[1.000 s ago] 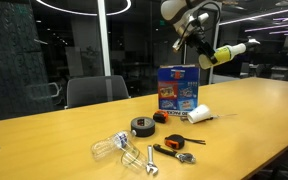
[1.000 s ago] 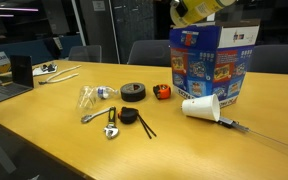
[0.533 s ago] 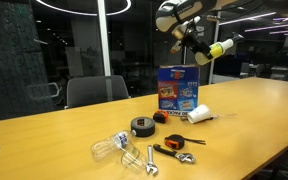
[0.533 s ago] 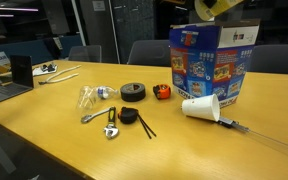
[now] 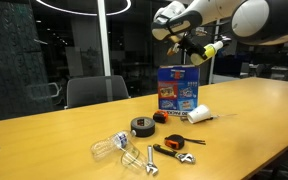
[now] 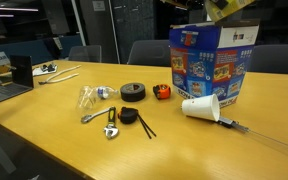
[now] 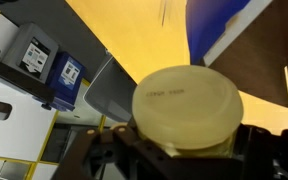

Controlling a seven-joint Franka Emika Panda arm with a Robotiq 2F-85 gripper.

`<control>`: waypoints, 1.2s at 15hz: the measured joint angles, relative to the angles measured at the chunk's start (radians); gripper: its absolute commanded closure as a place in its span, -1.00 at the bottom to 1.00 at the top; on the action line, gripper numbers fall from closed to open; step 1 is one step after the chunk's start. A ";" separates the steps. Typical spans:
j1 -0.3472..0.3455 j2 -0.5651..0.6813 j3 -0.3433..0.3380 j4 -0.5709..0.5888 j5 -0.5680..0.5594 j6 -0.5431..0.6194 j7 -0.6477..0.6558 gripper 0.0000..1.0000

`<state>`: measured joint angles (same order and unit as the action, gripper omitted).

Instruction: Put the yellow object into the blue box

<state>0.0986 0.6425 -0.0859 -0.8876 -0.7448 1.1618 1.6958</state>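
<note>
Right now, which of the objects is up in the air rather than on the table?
The yellow object, gripped in the end effector; the blue box, white cup and black roll all sit on the table.

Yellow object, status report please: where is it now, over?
Jaws shut on yellow object. Held aloft above blue box, not yet inside. Nothing between them.

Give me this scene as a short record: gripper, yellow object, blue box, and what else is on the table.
gripper: shut on the yellow object, raised well above the table
yellow object: held in the air near the top of the blue box, not yet inside
blue box: upright on the table
other items: white cup, black tape roll, wrench
</note>
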 measured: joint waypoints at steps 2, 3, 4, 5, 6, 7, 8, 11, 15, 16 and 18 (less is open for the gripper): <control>0.017 0.045 -0.015 0.056 -0.001 0.000 -0.030 0.11; 0.027 0.067 -0.023 0.081 -0.001 0.000 -0.043 0.11; 0.035 0.089 -0.033 0.106 -0.002 0.000 -0.058 0.11; 0.043 0.112 -0.043 0.131 -0.003 0.000 -0.073 0.11; 0.050 0.132 -0.053 0.153 -0.003 0.000 -0.087 0.11; 0.056 0.150 -0.063 0.175 -0.006 0.000 -0.102 0.11; 0.061 0.167 -0.073 0.195 -0.011 0.000 -0.116 0.11; 0.065 0.199 -0.089 0.245 -0.036 -0.001 -0.154 0.11; 0.073 0.205 -0.113 0.298 -0.078 -0.004 -0.205 0.11; 0.076 0.205 -0.118 0.311 -0.083 -0.004 -0.217 0.11; 0.080 0.205 -0.125 0.333 -0.094 -0.005 -0.235 0.11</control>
<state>0.1783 0.8478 -0.2111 -0.5549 -0.8383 1.1571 1.4612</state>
